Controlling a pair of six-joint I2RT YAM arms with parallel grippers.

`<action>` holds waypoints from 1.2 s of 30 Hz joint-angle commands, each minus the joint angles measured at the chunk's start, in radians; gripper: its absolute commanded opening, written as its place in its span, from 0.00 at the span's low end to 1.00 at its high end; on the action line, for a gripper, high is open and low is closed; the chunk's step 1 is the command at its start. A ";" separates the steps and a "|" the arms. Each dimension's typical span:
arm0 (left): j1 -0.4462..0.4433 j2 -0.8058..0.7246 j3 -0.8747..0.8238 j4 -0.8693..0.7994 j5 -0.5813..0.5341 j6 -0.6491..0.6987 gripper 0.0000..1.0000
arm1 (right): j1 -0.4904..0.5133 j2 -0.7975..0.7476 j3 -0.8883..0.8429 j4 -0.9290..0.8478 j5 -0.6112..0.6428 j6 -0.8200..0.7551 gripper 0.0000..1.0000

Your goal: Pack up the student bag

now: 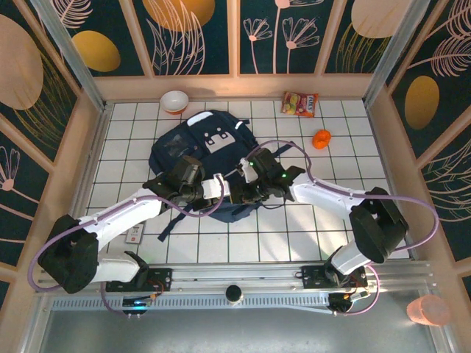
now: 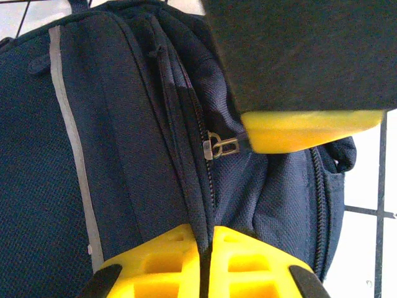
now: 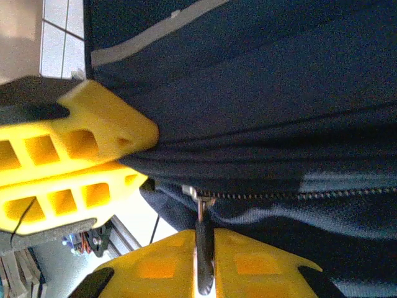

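Observation:
The student bag [image 1: 206,151], navy with a grey patch, lies in the middle of the tiled table. Both grippers meet at its near edge. My left gripper [image 1: 214,189] is shut, pinching a fold of bag fabric [image 2: 208,233] beside the zipper. The metal slider [image 2: 217,147] sits just beyond it. My right gripper [image 1: 243,193] is slightly open around the dark zipper pull [image 3: 203,248], which hangs from the slider [image 3: 197,195] on the closed zipper line; a thin slit of light shows beside the pull. The left fingers [image 3: 80,161] appear in the right wrist view, clamped on the fabric.
A red-and-white bowl [image 1: 174,100] stands behind the bag. A snack packet [image 1: 300,104] and a small orange object [image 1: 321,138] lie at the back right. A small white item [image 1: 135,234] rests by the left arm. Wooden walls enclose the table.

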 commanded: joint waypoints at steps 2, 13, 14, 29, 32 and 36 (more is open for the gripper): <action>-0.005 -0.021 0.007 0.006 0.103 0.011 0.06 | -0.012 0.015 0.051 0.012 0.011 -0.022 0.18; -0.005 -0.032 0.013 0.020 0.107 -0.007 0.04 | -0.018 0.042 0.071 -0.050 0.027 -0.030 0.16; -0.005 -0.032 0.015 0.021 0.106 -0.009 0.04 | -0.013 0.040 0.067 -0.055 0.028 -0.032 0.18; -0.005 -0.030 0.026 0.076 0.137 -0.059 0.04 | 0.029 0.020 0.045 -0.104 0.152 -0.034 0.27; -0.005 -0.032 0.029 0.072 0.137 -0.056 0.03 | 0.030 0.024 0.051 -0.114 0.187 -0.040 0.11; -0.003 -0.042 0.017 0.057 0.091 -0.043 0.03 | 0.026 0.008 0.064 -0.163 0.253 -0.061 0.00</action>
